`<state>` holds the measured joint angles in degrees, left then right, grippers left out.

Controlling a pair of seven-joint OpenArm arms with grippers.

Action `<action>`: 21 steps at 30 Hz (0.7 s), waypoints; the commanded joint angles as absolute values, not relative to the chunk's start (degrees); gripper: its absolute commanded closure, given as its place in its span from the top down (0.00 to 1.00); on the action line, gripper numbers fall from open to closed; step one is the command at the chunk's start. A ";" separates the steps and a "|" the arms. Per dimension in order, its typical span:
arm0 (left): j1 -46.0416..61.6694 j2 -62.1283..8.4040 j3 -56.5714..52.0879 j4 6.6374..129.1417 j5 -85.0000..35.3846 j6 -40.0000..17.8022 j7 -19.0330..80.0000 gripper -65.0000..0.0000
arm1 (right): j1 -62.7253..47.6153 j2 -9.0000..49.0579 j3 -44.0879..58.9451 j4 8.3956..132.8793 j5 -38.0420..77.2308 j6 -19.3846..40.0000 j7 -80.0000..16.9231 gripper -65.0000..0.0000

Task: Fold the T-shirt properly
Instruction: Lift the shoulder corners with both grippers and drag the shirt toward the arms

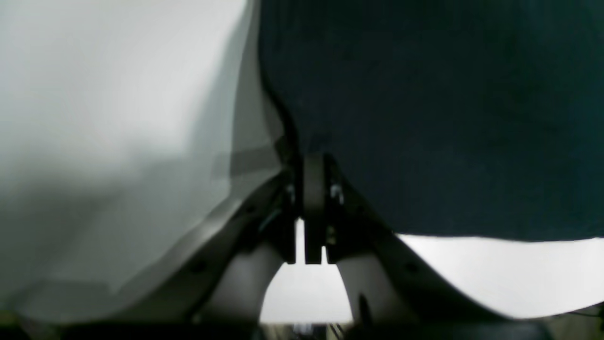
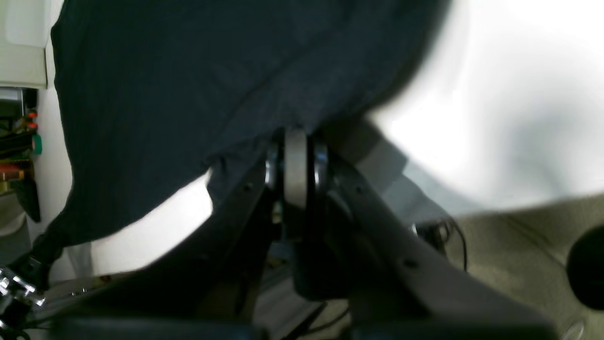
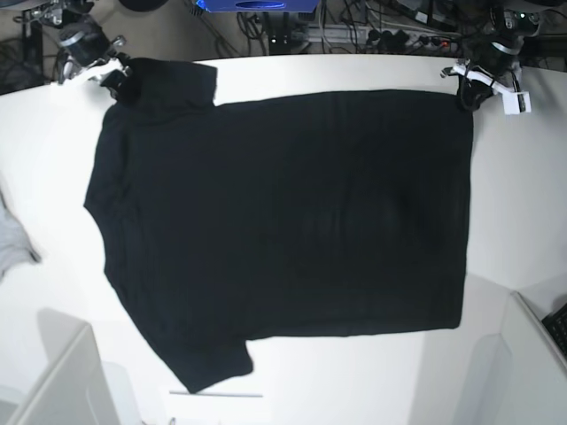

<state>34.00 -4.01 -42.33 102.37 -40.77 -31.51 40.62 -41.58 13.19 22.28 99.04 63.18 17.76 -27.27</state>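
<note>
Base: high, facing down | wrists: close-up | shared: black cloth (image 1: 424,118) (image 2: 165,94) (image 3: 292,212)

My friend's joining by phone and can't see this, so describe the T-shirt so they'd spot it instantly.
On the white table, look between the two arms' fingers. A large black T-shirt spreads across the middle, short sleeves jutting at its corners. Unlike the small grey cloth beside it, it's big and black.

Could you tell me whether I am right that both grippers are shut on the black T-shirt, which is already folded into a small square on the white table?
Not quite: the T-shirt is not folded into a small square; the base view shows it spread wide across the table.
</note>
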 commanded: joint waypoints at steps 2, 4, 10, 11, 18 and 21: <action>34.24 -4.44 -42.42 105.36 -41.71 -31.87 39.69 0.00 | -40.84 14.11 22.55 100.09 64.13 18.07 -26.42 0.00; 33.71 -4.35 -42.33 106.86 -41.89 -31.78 39.69 0.00 | -39.69 14.11 22.55 100.09 64.13 18.07 -26.59 0.00; 32.48 -4.35 -42.33 108.53 -41.89 -31.78 39.78 0.00 | -36.00 13.76 25.01 102.46 64.13 16.48 -33.36 0.00; 32.13 -4.35 -42.33 108.53 -41.89 -31.78 39.78 0.00 | -35.30 13.76 25.36 102.55 64.13 16.48 -34.07 0.00; 29.85 -4.26 -42.33 108.44 -41.80 -30.90 39.78 0.00 | -29.05 13.93 28.53 102.90 64.13 16.31 -40.75 0.00; 28.44 -4.26 -42.24 108.44 -41.98 -27.12 39.78 0.00 | -25.54 14.11 28.70 102.81 64.13 16.22 -44.70 0.00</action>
